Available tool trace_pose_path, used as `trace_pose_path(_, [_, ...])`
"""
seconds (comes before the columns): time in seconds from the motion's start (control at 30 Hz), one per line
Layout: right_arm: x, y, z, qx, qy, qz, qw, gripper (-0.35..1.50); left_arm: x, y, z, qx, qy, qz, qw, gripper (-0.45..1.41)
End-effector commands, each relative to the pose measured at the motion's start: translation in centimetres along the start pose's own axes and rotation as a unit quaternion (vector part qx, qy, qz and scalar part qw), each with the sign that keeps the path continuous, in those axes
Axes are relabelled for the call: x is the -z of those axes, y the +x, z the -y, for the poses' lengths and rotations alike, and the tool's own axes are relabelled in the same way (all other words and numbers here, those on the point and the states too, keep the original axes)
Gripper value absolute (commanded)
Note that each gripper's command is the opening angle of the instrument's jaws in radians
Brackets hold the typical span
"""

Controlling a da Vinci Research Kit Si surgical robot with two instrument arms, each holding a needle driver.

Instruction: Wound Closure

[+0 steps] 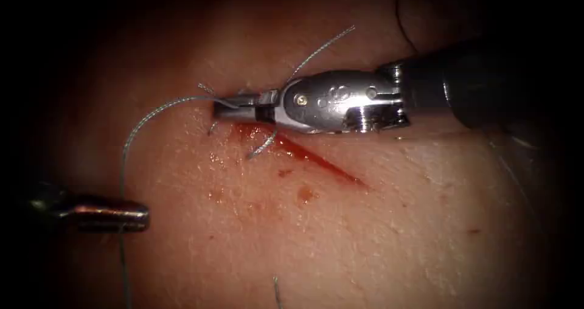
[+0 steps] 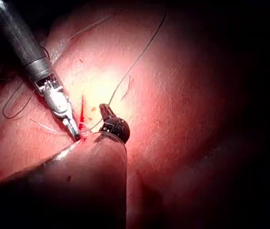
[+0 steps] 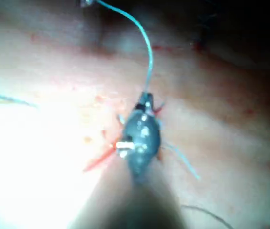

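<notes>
The tissue (image 1: 377,236) spreads across the endoscope frame, pale and wet, with the cut (image 1: 316,158) running as a red slanted line from the centre toward the lower right, red fluid (image 1: 304,194) spotted beside it. The right claw (image 1: 220,109) reaches in from the right edge to the upper end of the cut, closed on the thread (image 1: 146,115) at the knot. From there the thread arcs left and drops down the left side of the frame, crossing the left claw (image 1: 141,215) at the left edge; whether that claw is open or closed I cannot tell. Cut ends of thread (image 1: 263,145) lie around the knot.
</notes>
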Motion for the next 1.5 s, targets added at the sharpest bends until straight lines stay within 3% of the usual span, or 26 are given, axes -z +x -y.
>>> trace_pose_path(0.03, [0.05, 0.01, 0.23, 0.003, 0.002, -0.001, 1.0, -0.35, -0.04, -0.02, -0.05, 0.002, 0.0, 0.002, 1.0, -0.45])
trace_pose_path(0.1, [0.14, 0.14, 0.48, 0.011, 0.002, -0.003, 1.0, -0.35, -0.01, -0.04, -0.02, -0.001, 0.001, 0.008, 1.0, -0.45])
trace_pose_path(0.13, [0.17, 0.25, 0.62, 0.015, -0.003, -0.004, 1.0, 0.39, -0.01, -0.06, -0.02, -0.003, 0.002, 0.012, 1.0, -0.45])
trace_pose_path(0.17, [0.17, 0.25, 0.62, 0.015, -0.003, -0.004, 1.0, 0.39, -0.01, -0.06, -0.02, -0.003, 0.002, 0.012, 1.0, -0.45])
trace_pose_path(0.23, [0.21, 0.42, 0.75, 0.017, -0.026, -0.012, 0.999, 1.23, -0.02, -0.08, -0.01, -0.003, 0.003, 0.014, 1.0, -0.45])
trace_pose_path(0.27, [0.21, 0.42, 0.75, 0.017, -0.026, -0.012, 0.999, 1.23, -0.02, -0.08, -0.01, -0.003, 0.003, 0.014, 1.0, -0.45])
trace_pose_path(0.33, [0.24, 0.54, 0.79, 0.015, -0.045, -0.019, 0.999, 1.43, -0.02, -0.1, 0.0, -0.002, 0.003, 0.016, 1.0, -0.45])
trace_pose_path(0.43, [0.35, 0.72, 0.85, 0.01, -0.042, -0.032, 0.999, 1.48, -0.01, -0.14, 0.03, -0.003, 0.004, 0.019, 1.0, -0.45])
trace_pose_path(0.57, [0.48, 0.78, 0.83, 0.005, -0.04, -0.046, 0.998, 1.48, -0.01, -0.16, 0.06, -0.005, 0.004, 0.021, 1.0, -0.45])
trace_pose_path(0.67, [0.74, 0.83, 0.71, -0.004, -0.047, -0.07, 0.996, 1.48, -0.01, -0.18, 0.12, -0.008, 0.006, 0.022, 1.0, -0.45])
trace_pose_path(0.8, [0.91, 0.84, 0.6, -0.01, -0.05, -0.07, 0.996, 1.45, -0.03, -0.19, 0.15, -0.01, 0.007, 0.025, 1.0, -0.45])
trace_pose_path(0.93, [1.11, 0.82, 0.37, -0.022, -0.089, -0.047, 0.995, 1.47, -0.05, -0.17, 0.15, -0.012, 0.006, 0.022, 1.0, -0.45])
trace_pose_path(1.07, [1.2, 0.76, 0.21, -0.027, -0.097, 0.004, 0.995, 1.47, -0.03, -0.16, 0.14, -0.015, 0.006, 0.022, 1.0, -0.45])
trace_pose_path(1.2, [1.23, 0.7, 0.1, -0.016, -0.113, 0.027, 0.993, 1.47, -0.02, -0.16, 0.14, -0.015, 0.006, 0.022, 1.0, -0.45])
trace_pose_path(1.23, [1.23, 0.69, 0.06, -0.014, -0.115, 0.028, 0.993, 1.37, -0.02, -0.15, 0.14, -0.015, 0.006, 0.022, 1.0, -0.45])
trace_pose_path(1.27, [1.23, 0.67, 0.04, -0.012, -0.114, 0.028, 0.993, 1.11, -0.03, -0.15, 0.14, -0.015, 0.006, 0.022, 1.0, -0.45])
trace_pose_path(1.37, [1.17, 0.63, -0.1, -0.01, -0.11, 0.022, 0.994, -0.35, -0.06, -0.15, 0.15, -0.018, 0.006, 0.022, 1.0, -0.45])
trace_pose_path(1.5, [0.93, 0.55, -0.35, -0.013, -0.138, 0.011, 0.99, -0.35, -0.11, -0.16, 0.16, -0.017, 0.007, 0.024, 1.0, -0.45])
